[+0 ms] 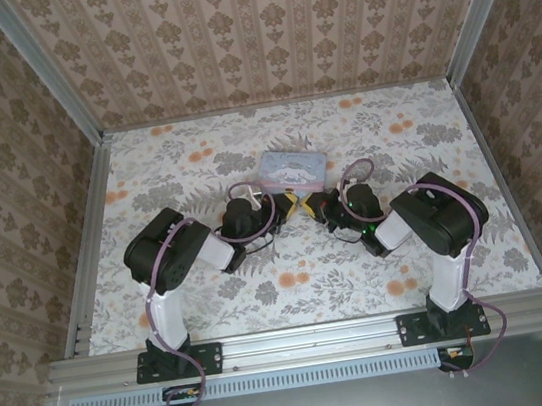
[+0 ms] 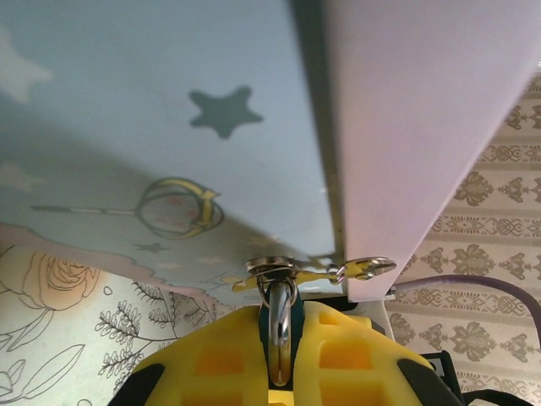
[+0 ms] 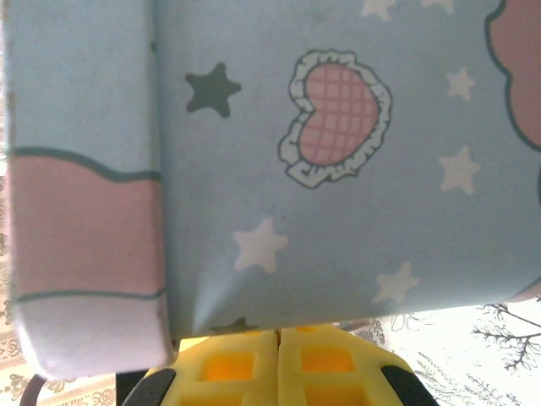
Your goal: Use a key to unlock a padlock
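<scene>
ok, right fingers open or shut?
Shut: the right fingers meet along a thin seam, just below the pale-blue tin. Whether they pinch anything: cannot tell.

No word, number or brand can be read; the pale-blue tin [image 3: 338, 211] carries drawn stars, a frilled heart and a moon

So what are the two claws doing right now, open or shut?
Left claw: closed on a small metal loop by the tin's edge.
Right claw: closed; whether it holds anything cannot be told.
</scene>
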